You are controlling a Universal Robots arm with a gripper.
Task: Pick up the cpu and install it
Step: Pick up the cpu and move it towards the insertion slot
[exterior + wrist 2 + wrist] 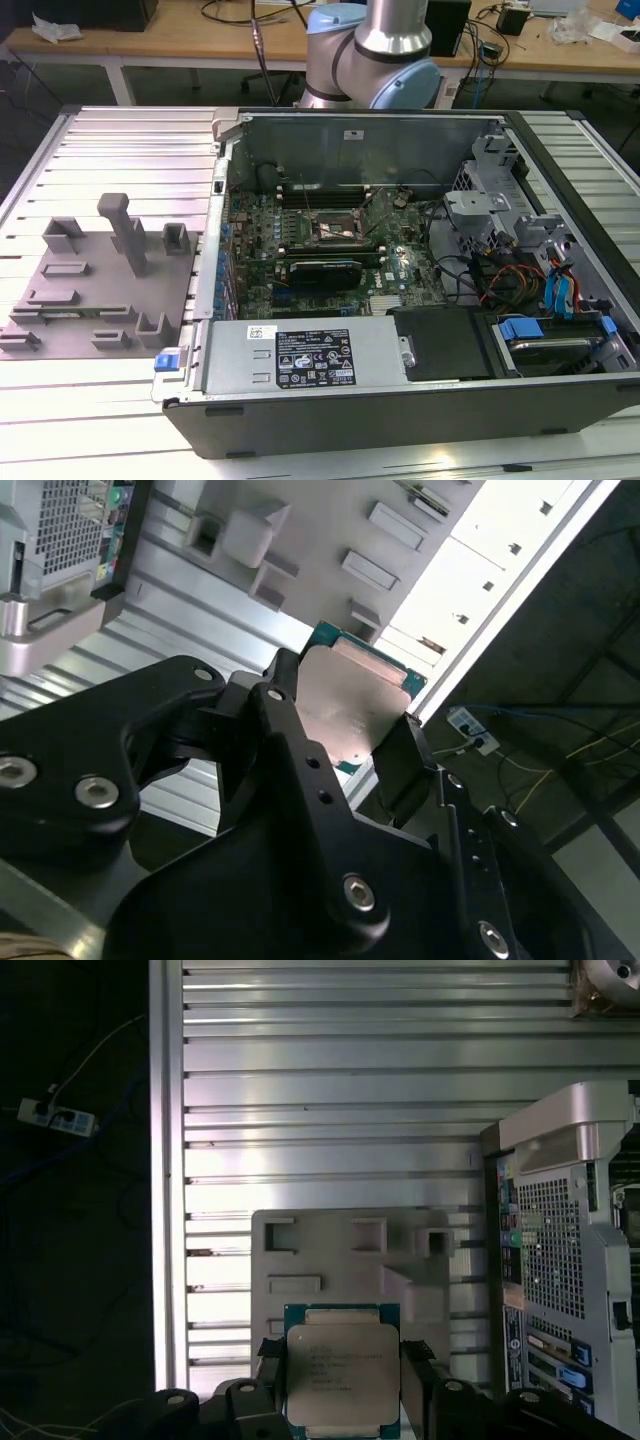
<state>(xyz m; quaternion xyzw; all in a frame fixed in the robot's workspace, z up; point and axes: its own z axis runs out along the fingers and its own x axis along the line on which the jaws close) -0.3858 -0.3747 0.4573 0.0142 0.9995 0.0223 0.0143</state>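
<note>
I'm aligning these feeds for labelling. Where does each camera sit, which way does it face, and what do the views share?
Exterior view: off the arm, looking down into the open computer case, with the grey tray at the exterior view's left and the arm behind.
First wrist view: on the arm, facing the cpu held in the tool, grey tray beyond.
Second wrist view: on the arm, behind the tool, seeing the cpu obliquely.
Shared: both wrist views show tool, cpu and grey tray.

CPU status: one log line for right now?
gripper: shut on cpu | cpu: held in air, clear of grey tray | install: not yet done
</note>
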